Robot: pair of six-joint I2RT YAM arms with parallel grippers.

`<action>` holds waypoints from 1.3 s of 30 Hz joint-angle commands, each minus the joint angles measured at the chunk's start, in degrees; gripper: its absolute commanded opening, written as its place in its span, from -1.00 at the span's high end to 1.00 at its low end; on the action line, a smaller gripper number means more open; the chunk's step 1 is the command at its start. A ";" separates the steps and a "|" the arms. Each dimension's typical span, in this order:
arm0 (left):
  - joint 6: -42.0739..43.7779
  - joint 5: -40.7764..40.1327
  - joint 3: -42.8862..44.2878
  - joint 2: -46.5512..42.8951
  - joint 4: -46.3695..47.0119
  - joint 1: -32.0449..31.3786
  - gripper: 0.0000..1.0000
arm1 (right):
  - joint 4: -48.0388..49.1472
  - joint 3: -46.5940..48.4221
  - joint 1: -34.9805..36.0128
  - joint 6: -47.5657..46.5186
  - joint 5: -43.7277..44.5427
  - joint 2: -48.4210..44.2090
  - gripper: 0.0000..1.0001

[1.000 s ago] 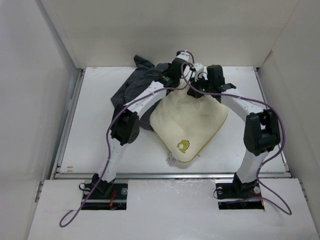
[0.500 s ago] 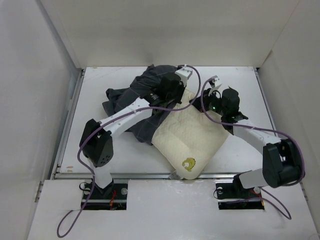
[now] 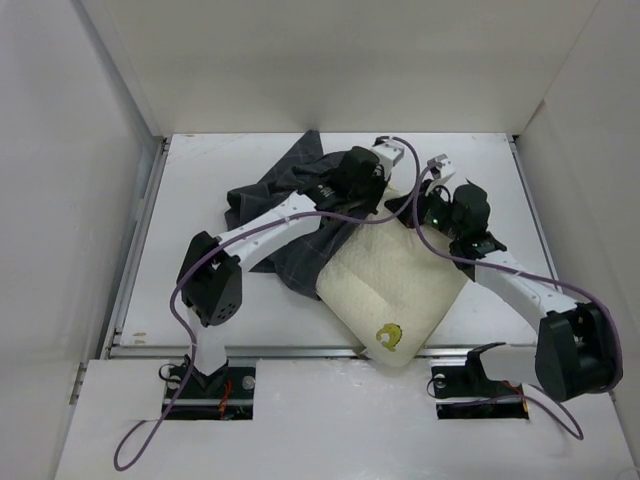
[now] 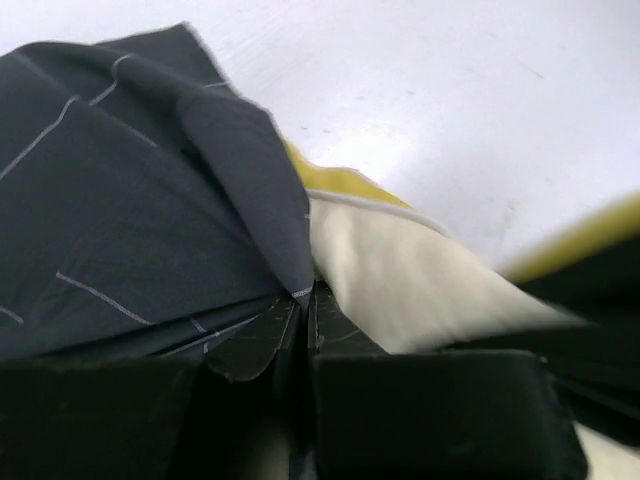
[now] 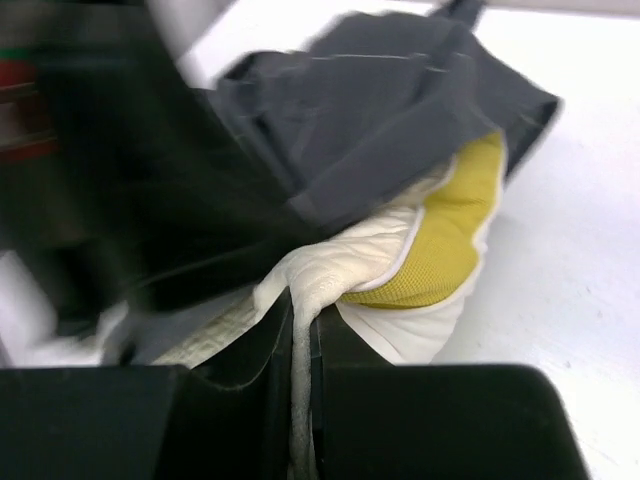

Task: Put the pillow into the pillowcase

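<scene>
The left end effector [image 4: 305,300] is pinching the pillowcase [image 4: 120,220] at the pillow's [image 3: 400,285] far corner; the right end effector [image 5: 300,305] is gripping the pillow's edge there. Pulling the fabric over evenly is advisable.

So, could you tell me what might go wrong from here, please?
1. The left gripper pinches only a thin fold of the pillowcase, which might slip free.
2. The right gripper holds just the edge of the pillow; a pull could lose it.
3. Most of the pillow lies outside the bunched case, so the fabric may snag on a corner.
</scene>
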 commanded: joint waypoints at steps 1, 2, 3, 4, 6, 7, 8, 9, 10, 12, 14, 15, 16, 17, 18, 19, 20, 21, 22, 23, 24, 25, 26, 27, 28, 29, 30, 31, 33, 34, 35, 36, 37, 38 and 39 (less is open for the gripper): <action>1.22 16.18 -1.71 -8.34 -0.49 -8.45 1.00 | 7.95 2.67 1.68 -0.03 6.86 1.56 1.00; -0.43 15.49 -3.02 -8.88 -2.32 -8.97 0.94 | 5.50 3.20 1.68 -0.03 10.53 1.58 1.00; -0.45 14.35 -3.56 -8.88 -3.04 -8.98 0.91 | 5.48 3.20 0.90 -0.03 11.87 2.19 1.00; -3.06 11.03 -4.17 -9.41 -3.56 -8.98 0.91 | 4.00 3.20 0.28 0.49 11.88 2.89 1.00; -3.70 10.03 -6.02 -9.41 -4.18 -8.98 0.91 | 3.46 3.20 -1.12 0.49 11.88 3.42 1.00; -3.70 10.03 -6.02 -8.89 -4.19 -8.98 0.91 | 2.93 3.20 -1.65 0.49 11.01 3.42 1.00; -4.22 11.77 -6.02 -7.67 -4.19 -8.98 0.91 | 2.93 3.20 -2.27 0.49 9.96 4.03 1.00; -4.23 12.75 -5.33 -6.87 -4.19 -8.98 0.91 | 2.93 3.72 -2.27 0.49 9.34 4.04 1.00; -4.23 12.76 -4.71 -5.99 -4.88 -8.98 0.91 | 2.93 3.73 -2.27 0.49 7.42 4.56 1.00; -4.23 10.48 -2.52 -3.45 -5.58 -8.37 0.27 | 3.46 4.26 -2.27 0.49 5.74 5.36 0.95; -5.54 7.58 -0.23 -1.60 -7.69 -6.70 -0.08 | 0.92 5.04 -2.27 -0.20 5.21 5.97 0.87; -6.24 5.39 1.17 -0.02 -8.66 -5.74 -0.29 | -0.05 5.66 -2.27 -0.21 5.20 6.49 0.82; -6.25 4.42 3.36 -0.01 -9.89 -3.81 -0.40 | -1.28 5.66 -2.27 -0.90 5.20 6.50 0.76; -6.77 2.75 4.34 0.78 -10.42 -2.84 -0.50 | -2.16 6.27 -2.27 -0.91 5.81 6.50 0.57; -6.78 -0.83 5.39 0.78 -11.03 -2.13 -0.64 | -3.91 6.28 -2.27 -0.91 5.82 6.50 0.44; -6.78 -2.69 7.84 1.31 -11.74 -0.65 -0.86 | -4.88 6.89 -2.27 -1.61 6.43 6.50 0.28; -6.78 -4.54 9.17 1.31 -13.14 -0.02 -0.99 | -5.85 6.89 -2.27 -1.61 6.96 6.50 0.09; -7.30 -6.12 10.31 1.31 -13.67 0.77 -1.00 | -8.12 7.50 -2.27 -2.22 7.48 6.50 -0.55; -6.70 -8.49 11.28 1.31 -13.68 1.30 -1.00 | -9.36 8.38 -2.27 -2.23 8.10 6.50 -0.75; -6.69 -10.17 12.86 1.83 -13.68 2.52 -1.00 | -10.51 8.39 -2.27 -2.23 8.10 6.50 -0.83; -6.69 -11.58 13.74 1.84 -14.37 3.06 -1.00 | -11.56 9.78 -2.27 -2.23 9.32 7.19 -1.00; -6.17 -14.11 14.71 2.71 -14.38 3.58 -1.00 | -13.84 9.79 -2.27 -2.75 10.12 7.20 -1.00; -6.16 -15.10 17.33 4.28 -15.42 4.72 -1.00 | -14.73 10.58 -2.27 -2.76 10.91 7.90 -1.00; -6.16 -15.63 18.83 5.26 -17.18 5.34 -1.00 | -15.52 10.58 -2.27 -3.54 12.22 7.90 -1.00; -6.16 -15.63 20.15 6.14 -17.80 5.87 -1.00 | -17.18 11.37 -2.27 -3.55 13.19 8.51 -1.00; -6.16 -15.63 21.21 7.80 -17.81 6.40 -1.00 | -17.89 12.16 -2.27 -3.55 14.07 9.13 -1.00; -5.03 -15.63 22.61 8.51 -17.03 7.10 -1.00 | -17.90 12.17 -2.27 -4.24 14.08 9.14 -1.00; -4.24 -15.02 23.15 9.22 -16.23 7.10 -1.00 | -18.77 12.86 -2.27 -4.25 14.69 9.92 -1.00; -2.83 -13.79 26.30 12.54 -14.91 7.72 -1.00 | -19.31 13.40 -2.27 -5.38 14.17 11.32 -1.00; -1.34 -13.00 27.97 14.04 -14.91 8.33 -1.00 | -19.31 14.00 -2.27 -5.39 14.17 11.85 -1.00; -0.46 -12.21 29.56 15.54 -14.04 8.33 -1.00 | -19.83 15.14 -2.27 -6.61 12.34 12.64 -1.00; -0.45 -10.99 31.14 18.68 -13.51 8.33 -1.00 | -20.97 15.94 -2.27 -7.76 12.32 14.48 -1.00; 1.03 -10.28 34.46 20.28 -12.37 8.33 -1.00 | -21.67 17.51 -2.27 -8.55 11.80 15.37 -1.00; 1.05 -10.27 35.89 21.86 -11.40 8.33 -1.00 | -22.46 18.14 -2.27 -9.52 11.19 16.33 -1.00; 1.74 -9.58 37.12 23.44 -10.17 8.33 -1.00 | -22.47 18.66 -2.27 -10.22 11.18 17.13 -1.00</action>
